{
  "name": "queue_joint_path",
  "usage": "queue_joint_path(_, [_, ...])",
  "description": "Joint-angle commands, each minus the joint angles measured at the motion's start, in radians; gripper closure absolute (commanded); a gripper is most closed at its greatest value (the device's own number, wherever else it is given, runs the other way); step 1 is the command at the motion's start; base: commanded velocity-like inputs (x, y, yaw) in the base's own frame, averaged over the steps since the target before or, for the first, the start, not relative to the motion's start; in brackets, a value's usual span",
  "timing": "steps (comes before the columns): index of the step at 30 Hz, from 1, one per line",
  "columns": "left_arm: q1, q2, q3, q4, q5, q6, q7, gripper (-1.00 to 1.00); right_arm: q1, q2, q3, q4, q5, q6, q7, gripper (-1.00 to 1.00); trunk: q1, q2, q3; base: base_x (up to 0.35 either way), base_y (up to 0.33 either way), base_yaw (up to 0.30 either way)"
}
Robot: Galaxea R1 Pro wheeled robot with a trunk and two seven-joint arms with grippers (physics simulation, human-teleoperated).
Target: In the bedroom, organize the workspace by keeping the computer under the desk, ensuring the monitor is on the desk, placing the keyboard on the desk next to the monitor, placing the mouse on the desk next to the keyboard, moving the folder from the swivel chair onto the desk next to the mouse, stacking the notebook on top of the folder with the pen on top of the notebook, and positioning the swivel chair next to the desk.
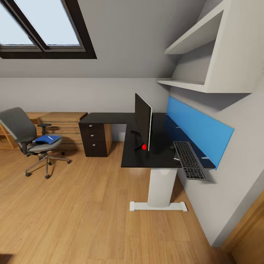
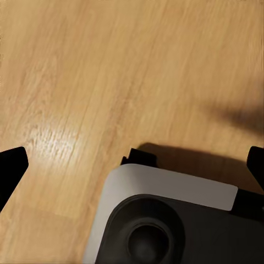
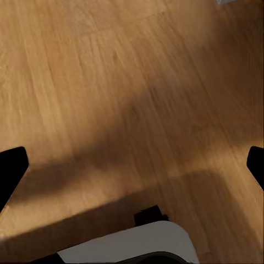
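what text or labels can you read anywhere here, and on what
None can be read.
keyboard: key legends too small and blurred to make out.
monitor: seen nearly edge-on, no brand or text visible; a red spot by its base bears no lettering.
blue folder on the swivel chair: a small pale mark, not legible.
Both wrist views show wooden floor with no writing.

Head camera sat high, looked forward and down at desk (image 1: 146, 154) and swivel chair (image 1: 33, 141) from well back. Both wrist cameras pointed straight down at wood floor (image 2: 110, 82) – close up. Each wrist view also caught robot base (image 2: 165, 220). All three shared floor.
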Motion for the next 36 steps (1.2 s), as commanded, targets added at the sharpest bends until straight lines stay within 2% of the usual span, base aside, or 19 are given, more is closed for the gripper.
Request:
queue_joint_path(1, [0.0, -0.001, -0.002, 0.001, 0.006, -0.003, -0.003, -1.0, 0.0, 0.002, -0.009, -0.04, 0.001, -0.003, 0.002, -1.0, 0.0, -0.001, -0.001, -0.005, 0.0, 0.0])
queue_joint_path(7, [-0.001, 0.001, -0.001, -0.013, 0.006, -0.004, -0.001, -1.0, 0.0, 0.003, -0.01, -0.217, -0.005, 0.001, -0.002, -1.0, 0.0, -0.001, -0.001, -0.002, 0.0, 0.0])
queue_joint_path(10, [-0.001, 0.002, -0.001, -0.075, 0.006, 0.002, 0.0, -1.0, 0.0, 0.004, -0.012, -0.341, -0.013, 0.005, -0.003, -1.0, 0.0, -0.001, -0.001, 0.0, 0.0, 0.0])
queue_joint_path(11, [-0.001, 0.003, -0.001, -0.126, 0.005, 0.005, 0.0, -1.0, -0.001, 0.004, -0.013, -0.406, -0.02, 0.009, -0.004, -1.0, 0.0, -0.001, -0.001, 0.0, 0.0, 0.0])
queue_joint_path(14, [-0.002, 0.005, -0.002, -0.215, 0.005, 0.014, -0.001, -1.0, -0.002, 0.005, -0.014, -0.503, -0.039, 0.026, -0.006, -1.0, 0.0, -0.001, -0.001, 0.0, 0.0, 0.0])
queue_joint_path(15, [-0.002, 0.007, -0.001, -0.278, 0.005, 0.039, -0.001, -1.0, -0.003, 0.005, -0.014, -0.566, -0.059, 0.048, -0.007, -1.0, 0.0, -0.001, -0.001, 0.0, 0.0, 0.0])
queue_joint_path(17, [-0.002, 0.008, -0.001, -0.343, 0.005, 0.09, -0.001, -1.0, -0.005, 0.005, -0.014, -0.623, -0.088, 0.084, -0.008, -1.0, 0.0, -0.001, -0.001, 0.0, 0.0, 0.0])
queue_joint_path(18, [-0.002, 0.009, -0.001, -0.414, 0.006, 0.165, -0.001, -1.0, -0.008, 0.004, -0.015, -0.671, -0.128, 0.135, -0.009, -1.0, 0.0, -0.001, -0.001, 0.0, 0.0, 0.0])
queue_joint_path(24, [-0.002, 0.007, 0.003, -0.658, 0.007, 0.437, 0.001, -1.0, -0.062, -0.01, -0.018, -0.758, -0.304, 0.315, -0.01, -1.0, 0.0, -0.001, -0.001, 0.0, 0.0, 0.0])
queue_joint_path(25, [-0.002, 0.004, 0.007, -0.736, 0.008, 0.512, 0.001, -1.0, -0.095, -0.023, -0.021, -0.773, -0.367, 0.362, -0.011, -1.0, 0.0, -0.001, -0.001, 0.0, 0.0, 0.0])
queue_joint_path(27, [-0.002, 0.001, 0.01, -0.804, 0.008, 0.572, 0.001, -1.0, -0.128, -0.041, -0.026, -0.782, -0.429, 0.398, -0.012, -1.0, 0.0, -0.001, -0.001, 0.0, 0.0, 0.0])
queue_joint_path(28, [-0.002, -0.002, 0.011, -0.86, 0.009, 0.617, 0.001, -1.0, -0.158, -0.061, -0.032, -0.788, -0.49, 0.426, -0.014, -1.0, 0.0, -0.001, -0.001, 0.0, 0.0, 0.0])
queue_joint_path(30, [-0.002, -0.005, 0.013, -0.9, 0.012, 0.651, -0.001, -1.0, -0.185, -0.078, -0.036, -0.792, -0.552, 0.449, -0.019, -1.0, 0.0, -0.001, -0.001, 0.0, 0.0, 0.0])
queue_joint_path(31, [-0.002, -0.007, 0.014, -0.927, 0.022, 0.677, -0.003, -1.0, -0.208, -0.093, -0.038, -0.793, -0.614, 0.472, -0.027, -1.0, 0.0, -0.001, -0.001, 0.0, 0.0, 0.0])
queue_joint_path(32, [-0.002, -0.008, 0.014, -0.937, 0.03, 0.687, -0.004, -1.0, -0.22, -0.099, -0.039, -0.794, -0.646, 0.483, -0.031, -1.0, 0.0, -0.001, -0.001, 0.0, 0.0, 0.0])
queue_joint_path(34, [-0.002, -0.009, 0.015, -0.96, 0.064, 0.709, -0.006, -1.0, -0.262, -0.112, -0.04, -0.795, -0.771, 0.525, -0.044, -1.0, 0.0, -0.001, -0.001, 0.0, 0.0, 0.0])
queue_joint_path(35, [-0.002, -0.01, 0.015, -0.963, 0.071, 0.712, -0.007, -1.0, -0.272, -0.114, -0.041, -0.795, -0.798, 0.534, -0.046, -1.0, 0.0, -0.001, -0.001, 0.0, 0.0, 0.0])
queue_joint_path(36, [-0.002, -0.01, 0.014, -0.97, 0.085, 0.718, -0.008, -1.0, -0.294, -0.118, -0.041, -0.798, -0.865, 0.553, -0.049, -1.0, 0.0, -0.001, -0.001, 0.0, 0.0, 0.0])
